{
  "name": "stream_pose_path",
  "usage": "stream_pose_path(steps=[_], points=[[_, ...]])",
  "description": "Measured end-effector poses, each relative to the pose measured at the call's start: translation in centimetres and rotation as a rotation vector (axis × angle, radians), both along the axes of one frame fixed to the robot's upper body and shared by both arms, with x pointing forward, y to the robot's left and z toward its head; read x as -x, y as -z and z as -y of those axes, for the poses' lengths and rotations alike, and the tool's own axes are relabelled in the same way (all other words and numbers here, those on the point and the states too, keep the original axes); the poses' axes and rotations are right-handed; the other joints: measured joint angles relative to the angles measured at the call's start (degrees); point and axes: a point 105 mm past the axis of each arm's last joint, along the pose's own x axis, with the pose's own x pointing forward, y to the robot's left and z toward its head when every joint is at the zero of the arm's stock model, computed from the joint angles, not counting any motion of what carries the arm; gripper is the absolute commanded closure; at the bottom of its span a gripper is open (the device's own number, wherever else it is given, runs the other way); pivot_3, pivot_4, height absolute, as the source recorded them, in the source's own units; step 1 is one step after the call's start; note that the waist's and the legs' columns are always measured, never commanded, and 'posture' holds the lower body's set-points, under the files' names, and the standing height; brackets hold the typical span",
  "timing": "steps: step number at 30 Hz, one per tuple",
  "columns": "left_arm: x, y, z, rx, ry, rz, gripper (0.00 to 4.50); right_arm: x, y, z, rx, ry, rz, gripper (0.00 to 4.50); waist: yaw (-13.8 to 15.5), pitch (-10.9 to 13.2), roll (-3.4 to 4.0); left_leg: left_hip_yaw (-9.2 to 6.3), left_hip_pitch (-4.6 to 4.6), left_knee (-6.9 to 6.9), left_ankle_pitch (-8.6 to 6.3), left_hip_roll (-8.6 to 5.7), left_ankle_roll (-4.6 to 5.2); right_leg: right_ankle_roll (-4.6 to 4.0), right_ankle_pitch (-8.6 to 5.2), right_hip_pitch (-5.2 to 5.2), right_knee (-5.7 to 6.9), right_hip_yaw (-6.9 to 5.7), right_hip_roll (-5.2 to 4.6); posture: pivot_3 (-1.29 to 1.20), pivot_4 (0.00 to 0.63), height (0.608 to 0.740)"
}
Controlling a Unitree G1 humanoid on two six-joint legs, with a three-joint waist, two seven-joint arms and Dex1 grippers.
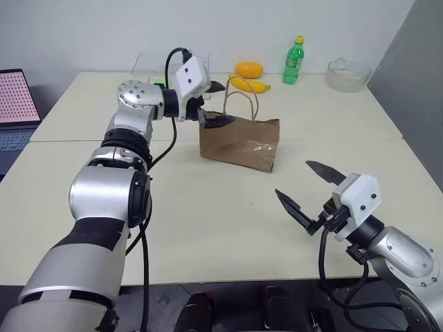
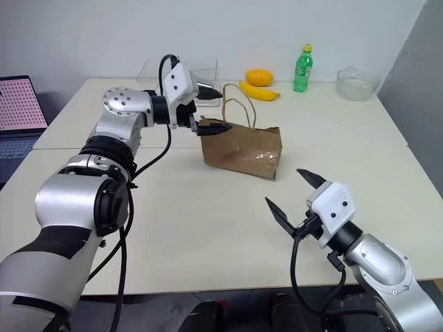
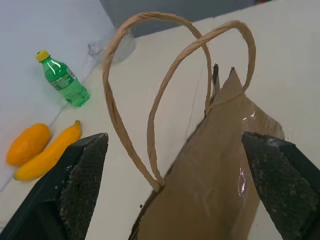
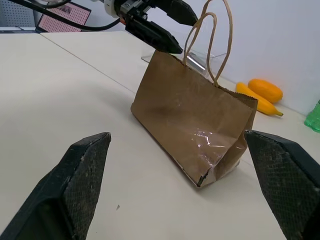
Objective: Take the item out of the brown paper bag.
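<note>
Extraction is barely beginning: we are seeing the brown paper bag (image 1: 240, 143) standing on the counter (image 1: 208, 221), whatever it holds hidden inside. Our left pincer (image 2: 211, 109) is hovering spread at its rim, gripping nothing; the right pincer (image 1: 309, 185) is waiting spread nearby.

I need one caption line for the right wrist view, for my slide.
Open right end effector faces the brown paper bag; the open left end effector is at its top edge.
</note>
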Motion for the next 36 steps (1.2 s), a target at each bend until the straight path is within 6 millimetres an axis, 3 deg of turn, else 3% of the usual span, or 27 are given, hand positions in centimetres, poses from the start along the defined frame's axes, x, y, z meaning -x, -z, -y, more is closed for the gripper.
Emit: stream_pose_path(steps=[6, 9, 12, 15, 19, 23, 28, 31, 36], points=[[0.8, 0.9, -2.8, 0.073, -0.005, -0.038, 0.03, -0.6, 0.5, 0.1, -0.017, -0.003, -0.041, 0.00, -0.08, -0.01, 0.02, -0.02, 0.01, 0.04, 0.00, 0.02, 0.00, -0.01, 0.00, 0.01, 0.04, -0.01, 0.00, 0.00, 0.150, 0.740], [2.2, 2.4, -4.0, 0.126, 0.014, -0.066, 0.03, -1.5, 0.5, 0.2, -0.050, 0.004, -0.059, 0.00, -0.27, -0.05, 0.09, 0.00, 0.05, 0.05, 0.00, 0.08, 0.00, -0.02, 0.01, 0.03, 0.07, 0.05, 0.00, 0.00, 0.150, 0.740], [5.5, 5.4, -4.9, 0.176, -0.001, -0.144, 0.03, -2.9, 1.1, 0.2, -0.081, 0.013, -0.091, 0.00, -1.02, -0.08, 0.14, 0.01, 0.11, 0.01, 0.00, 0.15, 0.00, -0.04, 0.02, 0.02, 0.05, 0.13, 0.01, 0.00, 0.150, 0.740], [8.5, 7.6, -4.6, 0.248, -0.039, -0.254, 0.03, -4.0, 1.8, 0.5, -0.080, 0.033, -0.111, 0.00, -0.78, -0.08, 0.13, -0.09, 0.04, 0.06, 0.00, 0.15, -0.01, -0.05, 0.01, 0.00, 0.05, 0.06, 0.01, 0.00, 0.150, 0.740], [11.8, 6.8, -4.1, 0.305, -0.066, -0.234, 0.00, -5.3, 2.3, 0.1, -0.076, 0.034, -0.114, 0.96, 0.15, -0.11, 0.17, 0.03, 0.18, 0.10, 0.00, 0.11, -0.01, -0.05, 0.01, 0.13, 0.03, 0.13, -0.02, 0.00, 0.150, 0.740], [15.1, 8.9, -3.9, 0.325, -0.116, -0.302, 0.00, -7.2, 3.2, -0.3, -0.085, 0.053, -0.146, 2.42, 0.18, -0.13, 0.22, 0.05, 0.22, 0.09, 0.00, 0.14, -0.01, -0.06, 0.01, 0.12, 0.04, 0.14, 0.02, 0.00, 0.150, 0.740], [15.5, 9.2, -4.0, 0.331, -0.164, -0.291, 0.00, -9.1, 4.7, -1.6, -0.100, 0.052, -0.226, 4.28, 0.36, -0.15, 0.24, 0.07, 0.22, 0.10, 0.00, 0.13, -0.01, -0.07, 0.02, 0.14, 0.02, 0.13, 0.05, 0.00, 0.150, 0.740], [15.2, 8.8, -3.9, 0.342, -0.170, -0.272, 0.00, -10.2, 6.6, -2.9, -0.089, 0.040, -0.312, 4.45, 0.34, -0.15, 0.24, 0.06, 0.21, 0.09, 0.00, 0.12, -0.01, -0.08, 0.02, 0.12, 0.01, 0.12, 0.04, 0.00, 0.150, 0.740], [15.2, 8.4, -3.8, 0.344, -0.165, -0.264, 0.00, -11.7, 8.8, -3.3, -0.061, 0.081, -0.389, 4.45, 0.29, -0.14, 0.25, 0.06, 0.18, 0.04, 0.00, 0.13, -0.01, -0.08, 0.03, 0.07, 0.01, 0.12, 0.04, 0.00, 0.150, 0.740]])
